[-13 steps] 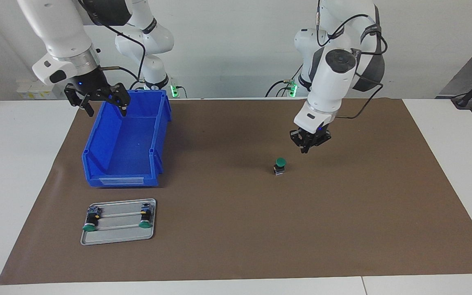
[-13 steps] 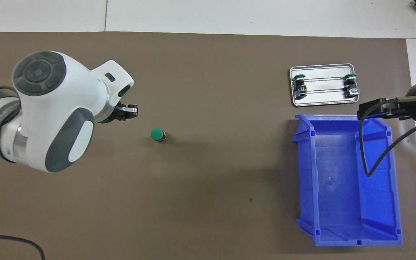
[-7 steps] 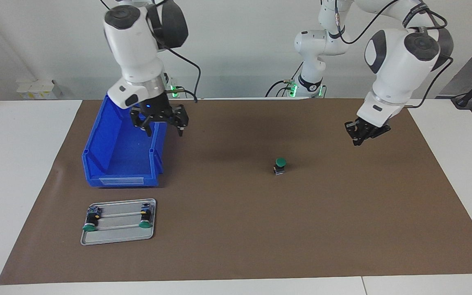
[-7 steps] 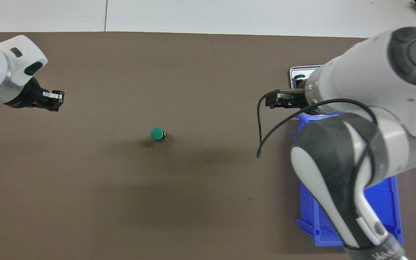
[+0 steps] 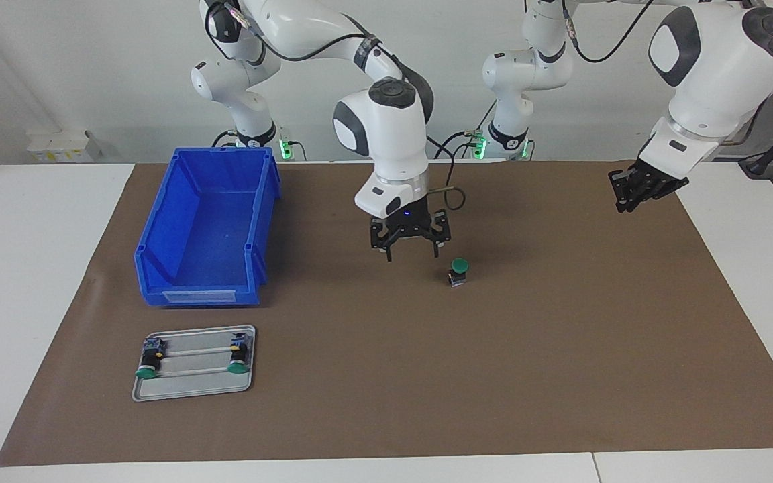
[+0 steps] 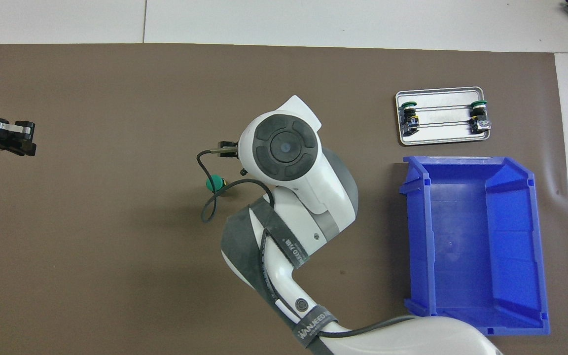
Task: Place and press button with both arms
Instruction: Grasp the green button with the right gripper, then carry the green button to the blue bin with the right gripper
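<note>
- Button point(image 5: 457, 271) stands upright on the brown mat point(image 5: 561, 376), green cap up, about mid-worktop, on its own, nothing gripping it.
- Right tool point(image 5: 410, 241) hangs over the mat just beside the button, toward the right arm's end; fingers spread apart, empty, pointing down. Not touching the button.
- Overhead view: the right arm's wrist housing point(image 6: 284, 148) covers the tool, and a black cable loop point(image 6: 210, 207) crosses beside the cap; only part of the green cap point(image 6: 213, 183) shows.
- Left tool point(image 5: 630, 190) is up in the air over the mat's edge at the left arm's end, well apart from the button. Fingers look close together, nothing between them.
- Blue bin point(image 5: 207, 228) sits at the right arm's end of the mat, open top, nothing visible inside.
- Metal tray point(image 5: 193, 386) lies farther from the robots than the bin, just beside it. It holds two more green-capped buttons point(image 5: 147, 360) point(image 5: 239, 355) lying on their sides, one at each end.
- White worktop point(image 5: 24, 268) shows around the mat.
</note>
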### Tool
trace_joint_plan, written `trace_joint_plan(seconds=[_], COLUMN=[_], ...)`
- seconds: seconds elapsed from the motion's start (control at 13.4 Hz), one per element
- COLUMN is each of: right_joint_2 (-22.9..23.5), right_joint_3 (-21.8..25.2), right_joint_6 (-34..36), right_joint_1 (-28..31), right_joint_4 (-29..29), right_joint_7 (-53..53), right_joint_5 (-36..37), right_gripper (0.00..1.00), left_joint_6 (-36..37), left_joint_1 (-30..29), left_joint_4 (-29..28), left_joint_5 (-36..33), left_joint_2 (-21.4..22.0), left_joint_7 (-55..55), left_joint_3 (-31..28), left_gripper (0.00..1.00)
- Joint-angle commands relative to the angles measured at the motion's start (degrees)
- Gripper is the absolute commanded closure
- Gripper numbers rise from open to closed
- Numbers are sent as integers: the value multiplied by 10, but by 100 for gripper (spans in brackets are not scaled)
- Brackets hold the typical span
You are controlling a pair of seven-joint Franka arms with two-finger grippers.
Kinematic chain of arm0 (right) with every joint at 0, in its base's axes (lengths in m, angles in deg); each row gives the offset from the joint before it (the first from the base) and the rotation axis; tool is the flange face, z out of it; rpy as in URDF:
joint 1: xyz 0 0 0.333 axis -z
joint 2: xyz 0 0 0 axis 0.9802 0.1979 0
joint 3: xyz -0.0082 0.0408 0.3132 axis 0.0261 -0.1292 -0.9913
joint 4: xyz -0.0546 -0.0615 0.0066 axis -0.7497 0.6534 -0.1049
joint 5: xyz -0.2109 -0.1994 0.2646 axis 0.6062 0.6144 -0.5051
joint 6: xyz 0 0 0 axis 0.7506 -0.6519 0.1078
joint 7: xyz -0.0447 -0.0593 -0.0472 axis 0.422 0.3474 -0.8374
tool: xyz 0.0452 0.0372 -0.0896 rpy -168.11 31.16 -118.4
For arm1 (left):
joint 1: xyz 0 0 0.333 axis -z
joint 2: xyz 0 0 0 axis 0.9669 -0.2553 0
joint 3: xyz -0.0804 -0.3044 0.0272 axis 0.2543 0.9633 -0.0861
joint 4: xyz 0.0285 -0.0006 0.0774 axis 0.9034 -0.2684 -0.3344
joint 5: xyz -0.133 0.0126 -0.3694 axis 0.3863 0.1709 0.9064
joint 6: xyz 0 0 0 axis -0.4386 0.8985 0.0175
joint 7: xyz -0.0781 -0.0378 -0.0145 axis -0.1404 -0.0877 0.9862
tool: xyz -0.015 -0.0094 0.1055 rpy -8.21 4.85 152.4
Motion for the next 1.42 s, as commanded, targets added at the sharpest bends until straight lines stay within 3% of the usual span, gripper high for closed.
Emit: trace_joint_plan(seconds=[0.0,0.22,0.75,1.04,1.19,1.34], right_joint_2=[40,98,109,103,100,100], right_joint_3=[-11,-11,-12,-12,-12,-12], right_joint_6=[-50,-132,-154,-154,-152,-147], right_joint_1=[-21,-53,-76,-77,-78,-78], right_joint_4=[21,21,4,-22,-27,-27], right_joint_7=[4,6,5,5,5,4], right_joint_5=[-6,29,80,80,80,80], right_gripper=[1,1,5,16,26,43], left_joint_6=[41,2,-125,-173,-174,-177], left_joint_1=[-2,0,-7,-8,-8,-7], left_joint_4=[65,59,-72,-140,-149,-157], left_joint_5=[5,13,39,38,34,31], left_joint_2=[-39,-33,17,45,50,52], left_joint_7=[8,27,95,119,128,130], left_joint_3=[10,11,6,5,4,4], left_gripper=[81,77,77,77,77,77])
